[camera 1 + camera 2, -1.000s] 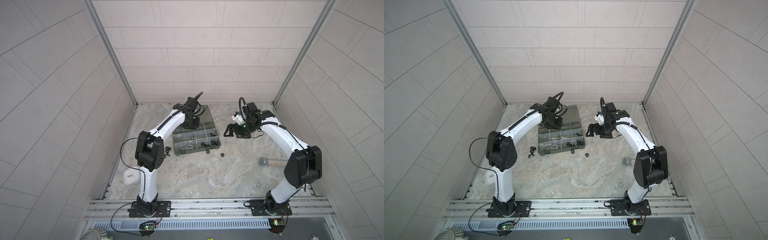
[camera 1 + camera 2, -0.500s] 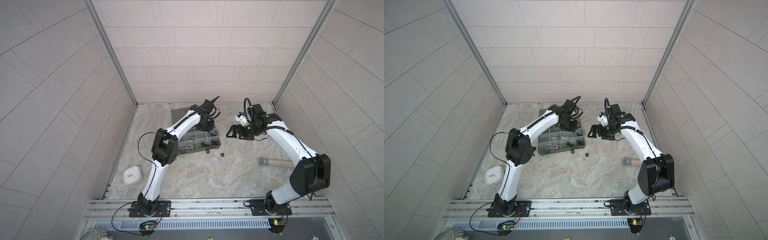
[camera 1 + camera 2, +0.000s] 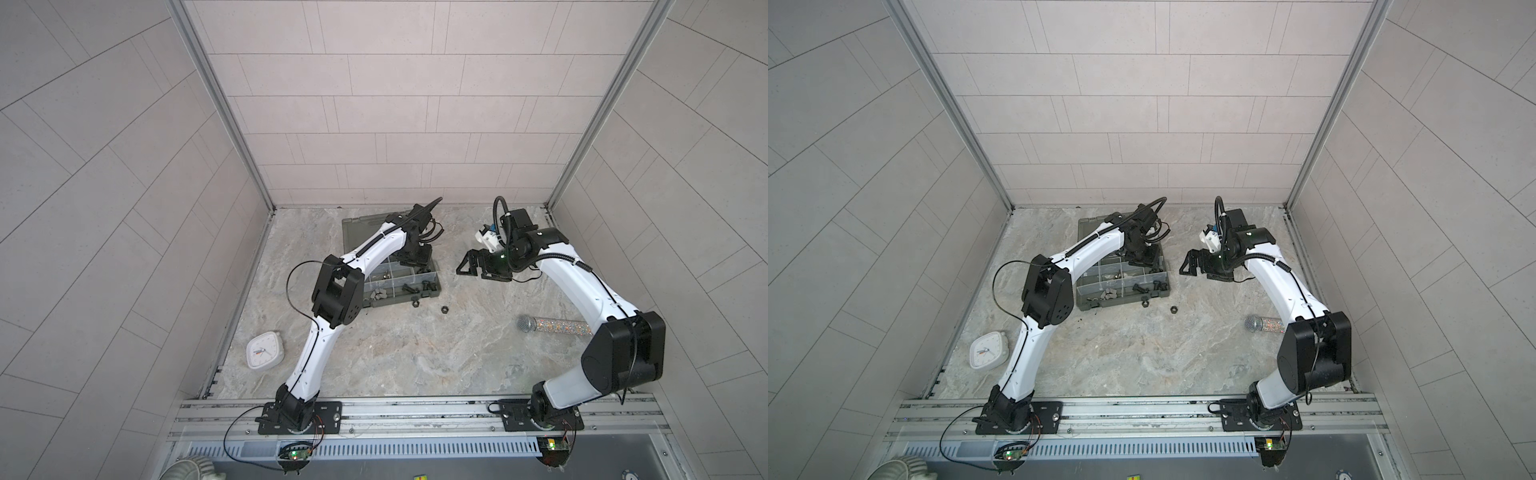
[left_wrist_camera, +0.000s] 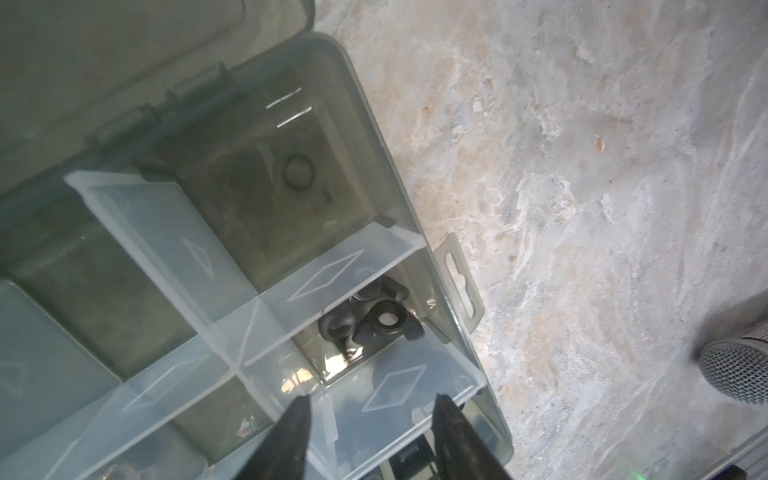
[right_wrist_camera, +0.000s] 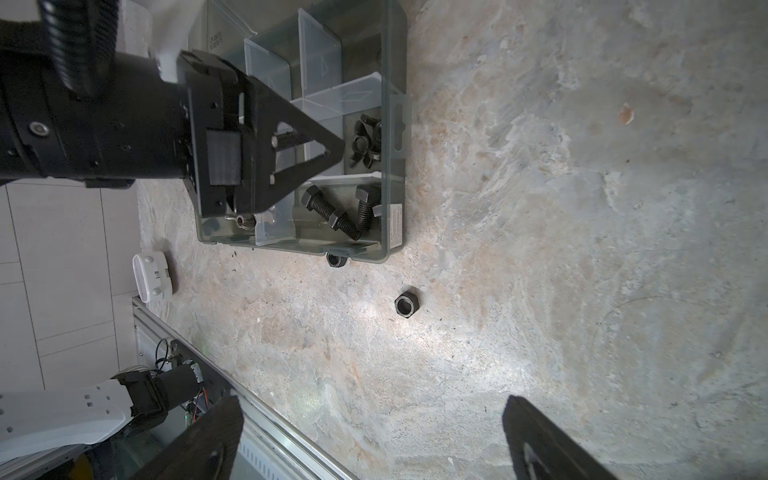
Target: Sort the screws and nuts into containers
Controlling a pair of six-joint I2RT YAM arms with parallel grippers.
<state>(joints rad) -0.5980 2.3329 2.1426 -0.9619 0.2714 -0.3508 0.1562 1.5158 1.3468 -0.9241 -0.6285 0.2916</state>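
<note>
The black wing nuts [image 4: 374,320] lie jumbled in an edge compartment [image 4: 328,361] of the grey case [image 4: 365,120], just beyond the tips of the left claw [image 4: 372,399], the clearest one hole-up, its wings' line hard to tell, and that claw hangs half spread above a divider [image 4: 399,374], holding nothing.

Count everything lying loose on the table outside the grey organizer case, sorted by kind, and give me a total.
Nuts: 2, one against the case, one apart
Microphone: 1
Clock: 1
Total: 4 in view; the left arm may hide more beside the case.
</note>
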